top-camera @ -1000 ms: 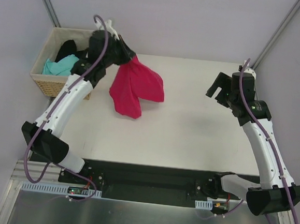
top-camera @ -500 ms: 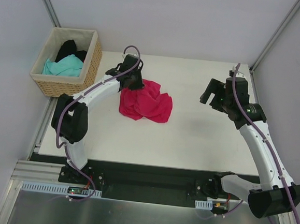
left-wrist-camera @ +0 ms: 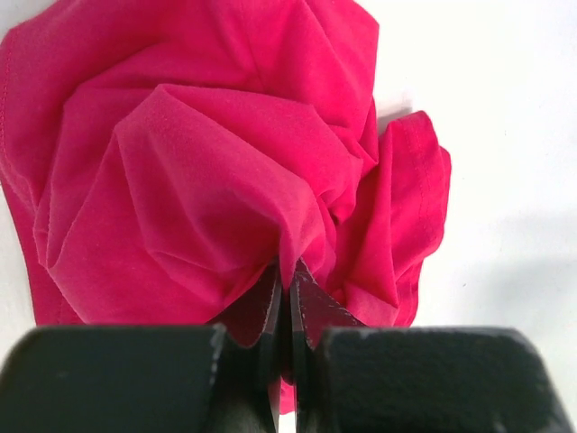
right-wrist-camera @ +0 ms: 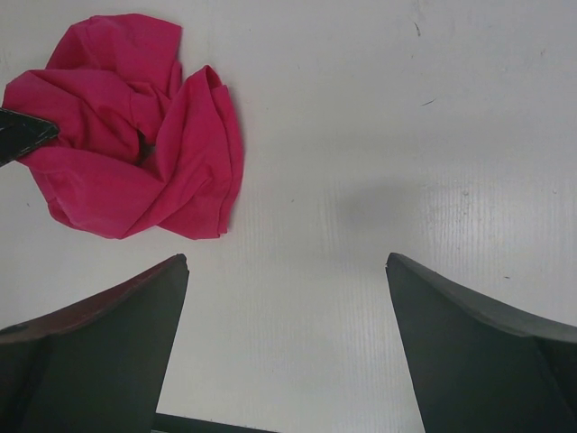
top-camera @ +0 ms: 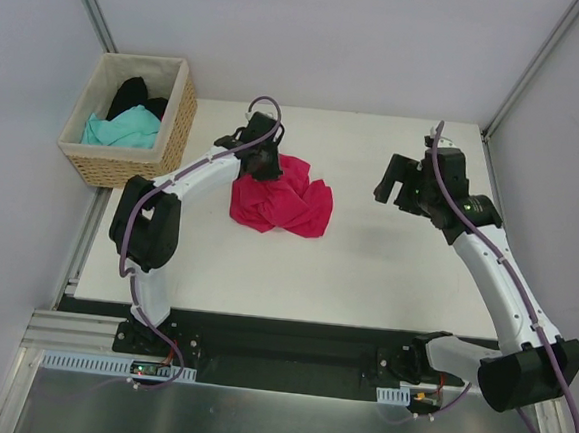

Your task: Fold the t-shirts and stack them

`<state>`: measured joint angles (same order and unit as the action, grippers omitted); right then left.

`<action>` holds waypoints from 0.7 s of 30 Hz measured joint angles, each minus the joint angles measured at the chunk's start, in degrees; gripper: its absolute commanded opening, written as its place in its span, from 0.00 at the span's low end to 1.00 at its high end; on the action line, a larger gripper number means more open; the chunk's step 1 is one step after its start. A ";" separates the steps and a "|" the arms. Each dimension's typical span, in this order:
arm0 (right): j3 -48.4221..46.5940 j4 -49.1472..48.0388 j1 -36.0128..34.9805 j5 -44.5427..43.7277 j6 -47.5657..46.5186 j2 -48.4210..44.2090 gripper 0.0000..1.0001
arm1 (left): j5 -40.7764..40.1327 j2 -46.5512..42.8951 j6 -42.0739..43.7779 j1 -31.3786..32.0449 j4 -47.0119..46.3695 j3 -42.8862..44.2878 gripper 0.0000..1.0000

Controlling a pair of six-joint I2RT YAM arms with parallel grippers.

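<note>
A crumpled crimson-pink t-shirt (top-camera: 282,206) lies bunched on the white table, left of centre. My left gripper (top-camera: 266,165) sits at the heap's back left edge, shut on a fold of the pink t-shirt (left-wrist-camera: 225,171), with cloth pinched between the jaws. A teal t-shirt (top-camera: 121,126) and a black t-shirt (top-camera: 134,94) lie in the wicker basket. My right gripper (top-camera: 400,190) hovers open over bare table to the right of the heap, nothing between its fingers. The right wrist view shows the pink t-shirt (right-wrist-camera: 135,126) at upper left, beyond my right gripper (right-wrist-camera: 287,262).
The wicker basket (top-camera: 182,118) with pale lining stands at the back left, off the table's corner. White table (top-camera: 366,263) spreads in front of and right of the pink heap. Grey walls with metal posts close in the back and sides.
My left arm has come down over the table, carrying the pink t-shirt, which hung in the air and now lies in a heap. The right gripper has moved left toward it.
</note>
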<state>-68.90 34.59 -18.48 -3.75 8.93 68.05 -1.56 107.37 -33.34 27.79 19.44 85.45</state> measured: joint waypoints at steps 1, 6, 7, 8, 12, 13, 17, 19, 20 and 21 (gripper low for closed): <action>0.00 0.00 0.00 -0.02 -0.04 0.04 0.96 | 0.00 0.00 0.04 0.00 0.09 0.17 0.00; -0.33 0.00 0.00 1.20 -0.39 0.37 0.96 | -0.02 0.00 0.22 0.00 0.22 0.46 0.00; -0.59 -0.02 -0.02 1.81 -0.46 0.70 0.96 | -0.02 0.00 0.31 0.00 0.33 0.46 0.00; -1.07 0.02 -0.07 2.60 -0.46 1.33 0.96 | -0.02 0.02 0.42 0.00 0.48 0.46 0.00; -2.75 -0.07 -1.07 3.80 -0.46 4.85 0.96 | -0.57 0.15 1.38 0.00 0.55 0.31 0.00; -3.15 -0.04 -1.53 3.82 -0.46 5.92 0.96 | -0.87 0.15 1.62 0.00 0.52 0.09 0.00; -3.52 -0.13 -3.30 2.84 -0.42 9.33 0.96 | -2.21 1.36 3.02 0.00 0.55 -0.76 0.00; -3.52 -0.20 -3.96 2.91 -0.42 10.10 0.96 | -2.58 2.82 3.65 0.00 0.57 -0.87 0.11; -3.52 -0.35 -4.33 2.95 -0.44 10.29 0.96 | -2.64 3.23 4.07 0.00 0.61 -1.05 0.22; -3.52 -0.68 -4.68 3.26 -0.50 10.36 0.96 | -2.73 3.45 4.59 0.00 0.85 -1.27 0.35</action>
<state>-72.42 33.91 -23.16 -0.49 8.43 78.41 -4.29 110.83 -28.75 27.79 20.29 84.18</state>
